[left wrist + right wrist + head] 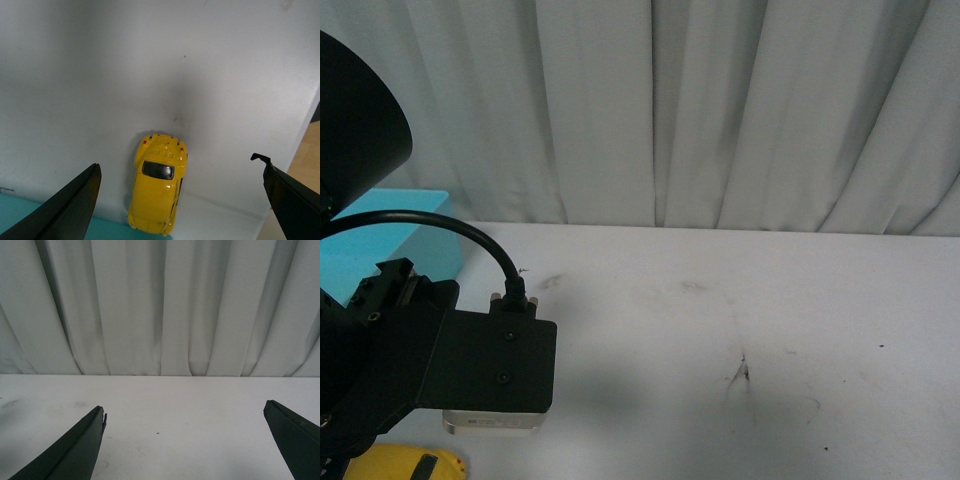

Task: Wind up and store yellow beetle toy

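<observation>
The yellow beetle toy stands on its wheels on the white table. In the left wrist view it lies between the fingers of my left gripper, which is open above it and not touching it. One end of the toy sits at the edge of a teal surface. In the front view only a yellow sliver of the toy shows at the bottom left, under my left arm. My right gripper is open and empty over bare table, and it is out of the front view.
A teal box stands at the back left of the table, beside my left arm. A pale curtain hangs behind the table. The table edge runs close to the left gripper, with beige floor beyond it.
</observation>
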Tool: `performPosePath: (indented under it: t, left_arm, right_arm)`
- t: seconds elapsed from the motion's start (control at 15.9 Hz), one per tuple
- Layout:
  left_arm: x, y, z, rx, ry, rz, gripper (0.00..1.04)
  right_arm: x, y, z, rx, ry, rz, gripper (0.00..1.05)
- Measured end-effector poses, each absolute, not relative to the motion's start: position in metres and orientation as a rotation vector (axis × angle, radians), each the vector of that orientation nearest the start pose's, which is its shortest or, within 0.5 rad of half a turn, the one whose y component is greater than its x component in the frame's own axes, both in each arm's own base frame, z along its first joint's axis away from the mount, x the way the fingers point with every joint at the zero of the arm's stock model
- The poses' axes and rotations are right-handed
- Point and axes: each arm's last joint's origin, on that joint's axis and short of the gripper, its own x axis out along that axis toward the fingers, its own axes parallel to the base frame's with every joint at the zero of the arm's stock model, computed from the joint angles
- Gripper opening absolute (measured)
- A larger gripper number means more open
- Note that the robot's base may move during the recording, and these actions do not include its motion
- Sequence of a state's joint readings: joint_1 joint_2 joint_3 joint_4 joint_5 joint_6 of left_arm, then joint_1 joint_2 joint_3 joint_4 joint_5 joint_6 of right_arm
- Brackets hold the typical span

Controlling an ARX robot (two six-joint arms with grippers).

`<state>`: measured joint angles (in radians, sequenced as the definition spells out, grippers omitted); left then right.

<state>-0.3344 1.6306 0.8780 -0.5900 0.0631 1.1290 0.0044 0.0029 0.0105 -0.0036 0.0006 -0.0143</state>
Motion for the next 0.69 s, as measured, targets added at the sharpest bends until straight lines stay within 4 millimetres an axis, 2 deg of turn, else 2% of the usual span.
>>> performPosePath:
  t: [0.44, 0.69]
  left_arm:
    - [0.273, -0.076, 0.106, 1.242, 1.127, -1.051, 0.98]
    - [0.279, -0.064, 0.091, 1.202, 1.182, -0.979, 0.98]
  right_arm:
    - [0.097, 0.0, 0.166, -0.014, -0.004, 0.004, 0.98]
    - [0.097, 0.0, 0.166, -0.014, -0.004, 0.004, 0.98]
